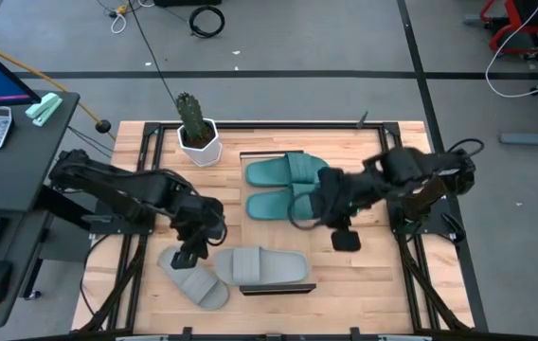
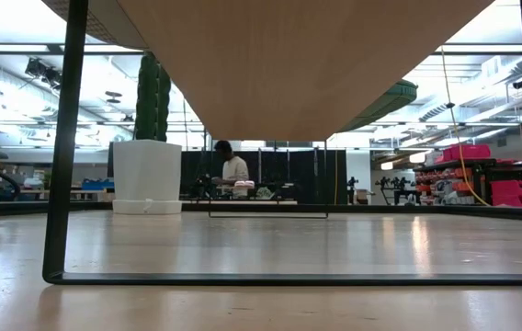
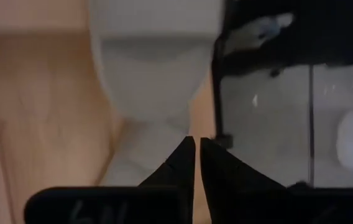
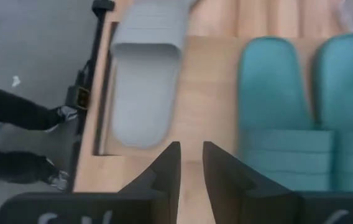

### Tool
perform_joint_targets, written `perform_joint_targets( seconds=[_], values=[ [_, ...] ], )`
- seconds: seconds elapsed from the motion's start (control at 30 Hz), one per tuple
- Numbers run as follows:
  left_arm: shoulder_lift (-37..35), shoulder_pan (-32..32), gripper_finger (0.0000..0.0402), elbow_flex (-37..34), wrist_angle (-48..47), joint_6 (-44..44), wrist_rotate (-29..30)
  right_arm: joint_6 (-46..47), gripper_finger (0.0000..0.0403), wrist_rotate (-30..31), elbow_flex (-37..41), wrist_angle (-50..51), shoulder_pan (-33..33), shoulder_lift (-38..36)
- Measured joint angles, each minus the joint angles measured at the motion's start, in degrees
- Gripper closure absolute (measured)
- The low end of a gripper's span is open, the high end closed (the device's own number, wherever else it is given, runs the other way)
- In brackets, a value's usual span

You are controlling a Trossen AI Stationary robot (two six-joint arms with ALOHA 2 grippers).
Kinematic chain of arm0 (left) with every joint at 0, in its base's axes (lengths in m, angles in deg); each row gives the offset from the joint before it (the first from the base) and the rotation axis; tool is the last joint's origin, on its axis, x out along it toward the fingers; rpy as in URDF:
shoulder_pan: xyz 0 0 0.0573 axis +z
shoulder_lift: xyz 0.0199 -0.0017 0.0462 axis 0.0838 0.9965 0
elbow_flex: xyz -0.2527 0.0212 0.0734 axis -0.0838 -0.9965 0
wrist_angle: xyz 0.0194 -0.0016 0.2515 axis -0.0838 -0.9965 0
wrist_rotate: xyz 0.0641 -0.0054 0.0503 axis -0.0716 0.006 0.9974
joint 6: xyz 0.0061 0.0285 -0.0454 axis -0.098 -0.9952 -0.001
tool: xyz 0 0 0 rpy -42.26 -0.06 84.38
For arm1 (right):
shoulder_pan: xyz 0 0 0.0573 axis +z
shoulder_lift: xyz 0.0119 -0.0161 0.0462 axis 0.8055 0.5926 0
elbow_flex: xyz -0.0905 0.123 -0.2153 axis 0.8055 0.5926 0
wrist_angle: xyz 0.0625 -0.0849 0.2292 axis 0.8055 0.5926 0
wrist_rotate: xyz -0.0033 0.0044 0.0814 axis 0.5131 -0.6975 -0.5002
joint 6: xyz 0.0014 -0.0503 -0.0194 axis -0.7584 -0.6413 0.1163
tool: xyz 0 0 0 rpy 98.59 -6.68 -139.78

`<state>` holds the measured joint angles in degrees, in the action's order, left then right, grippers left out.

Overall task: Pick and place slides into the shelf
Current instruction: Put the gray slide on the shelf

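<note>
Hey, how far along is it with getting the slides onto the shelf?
Three of four look placed: two teal slides and one grey slide lie on the shelf. In hand: the left gripper sits over the last grey slide, which lies on the tabletop beside the shelf; its fingers look nearly shut, but a grip isn't clear. The right gripper hovers over the shelf, slightly open, holding nothing.

occluded: teal slides (image 1: 283, 187), part under right arm | blurred: grey slide (image 3: 148, 74), perhaps held

High view looks straight down; low view sits level under the shelf (image 2: 307, 64); wrist views – close – share it.
</note>
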<state>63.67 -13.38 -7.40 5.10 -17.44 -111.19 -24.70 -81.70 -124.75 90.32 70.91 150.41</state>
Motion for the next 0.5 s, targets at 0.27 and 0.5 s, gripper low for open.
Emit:
perform_joint_targets(
  seconds=[0.27,0.5],
  values=[
    [-8.55,0.38,0.0378,-12.36,1.25,0.67,-0.17,8.27,0.0350,0.32,11.53,-18.31,6.52,-4.33],
    [-19.45,0.41,0.0388,-23.88,12.33,4.90,1.38,16.05,0.0373,2.46,24.94,-28.67,7.31,-9.87]
  ],
)
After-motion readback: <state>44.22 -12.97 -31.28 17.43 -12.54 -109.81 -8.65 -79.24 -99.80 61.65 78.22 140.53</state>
